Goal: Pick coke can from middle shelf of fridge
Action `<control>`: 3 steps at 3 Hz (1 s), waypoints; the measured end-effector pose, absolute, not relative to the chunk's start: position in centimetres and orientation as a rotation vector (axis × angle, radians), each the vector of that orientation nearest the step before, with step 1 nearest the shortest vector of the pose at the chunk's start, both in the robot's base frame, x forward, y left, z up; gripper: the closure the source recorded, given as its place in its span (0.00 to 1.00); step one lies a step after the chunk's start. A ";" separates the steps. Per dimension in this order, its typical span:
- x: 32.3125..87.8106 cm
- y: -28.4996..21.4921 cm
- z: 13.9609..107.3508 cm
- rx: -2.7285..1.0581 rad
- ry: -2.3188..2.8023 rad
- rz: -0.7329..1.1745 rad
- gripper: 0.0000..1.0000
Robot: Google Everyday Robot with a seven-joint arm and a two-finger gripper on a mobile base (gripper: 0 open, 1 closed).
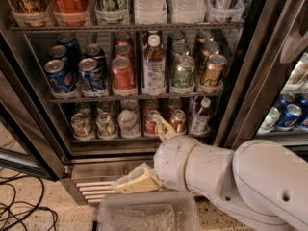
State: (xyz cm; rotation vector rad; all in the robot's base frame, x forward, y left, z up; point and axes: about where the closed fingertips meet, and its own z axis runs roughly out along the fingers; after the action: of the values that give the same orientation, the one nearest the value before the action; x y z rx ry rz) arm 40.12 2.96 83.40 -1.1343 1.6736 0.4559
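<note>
Tool (139, 153) hangs low by the fridge (245, 81) base, spread wide: raise it, square up on the coke can (122, 74) on the middle shelf (96, 99), avoid the bottle (154, 66).

Expect soft focus across the whole view; can labels read mostly as colour blocks. Light comes mainly from inside the fridge (269, 57) and is strongest on the far top shelf, where the clear bottles (150, 1) wash out towards white. On the middle shelf (134, 97), note the bright highlights on the silver can tops, including the coke can (123, 75); the row below sits dimmer. The near arm (231, 177) is evenly lit, pale and slightly blurred. The gripper (137, 153), low in front of the fridge base with fingers spread wide, shows warm cream tones against dark shadow. The floor (43, 203) at near left is dim.
</note>
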 end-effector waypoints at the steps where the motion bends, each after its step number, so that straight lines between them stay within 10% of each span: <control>1: 40.1 3.9 83.1 -1.110 1.667 0.451 0.00; 3: 40.0 4.8 82.6 -1.086 1.660 0.446 0.00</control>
State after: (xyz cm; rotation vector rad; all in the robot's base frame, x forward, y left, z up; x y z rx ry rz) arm 40.03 4.84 82.61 -1.0861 1.6601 0.4461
